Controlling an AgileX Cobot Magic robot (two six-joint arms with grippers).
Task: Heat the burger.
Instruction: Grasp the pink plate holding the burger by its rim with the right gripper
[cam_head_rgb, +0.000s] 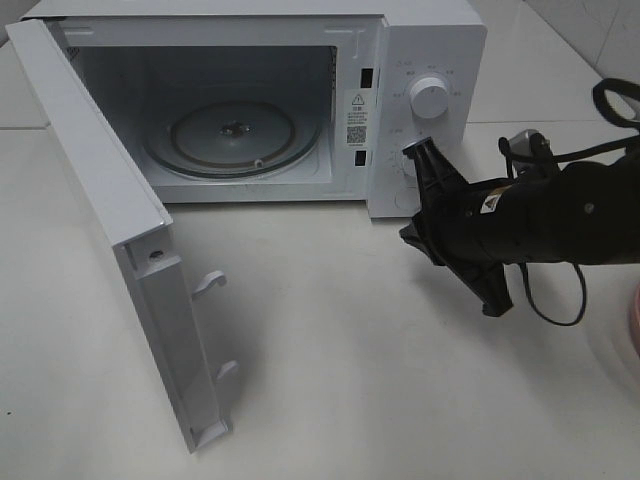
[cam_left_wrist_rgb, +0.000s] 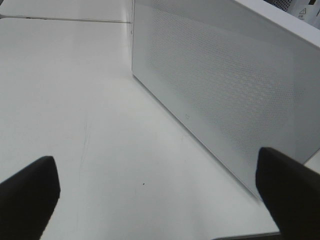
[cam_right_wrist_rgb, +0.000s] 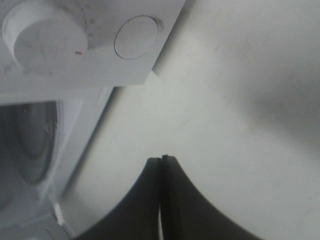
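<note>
Microwave (cam_head_rgb: 425, 50) door (cam_head_rgb: 95, 190) stood open at 9 o'clock, turntable (cam_head_rgb: 230, 135) bare. Right gripper (cam_head_rgb: 425, 150) pinched shut, empty, at the panel, 3 o'clock. Left gripper (cam_left_wrist_rgb: 155, 167) spread wide, empty. Burger out of view. Loading step likely pending; next needs finding and grasping it.

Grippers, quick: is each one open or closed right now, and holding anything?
Left gripper: open, jaws wide apart, holding nothing.
Right gripper: closed, jaws pressed together, holding nothing.

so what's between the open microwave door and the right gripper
Only bare white tabletop; the exterior high view shows nothing lying between the microwave door and the shut right gripper.
</note>
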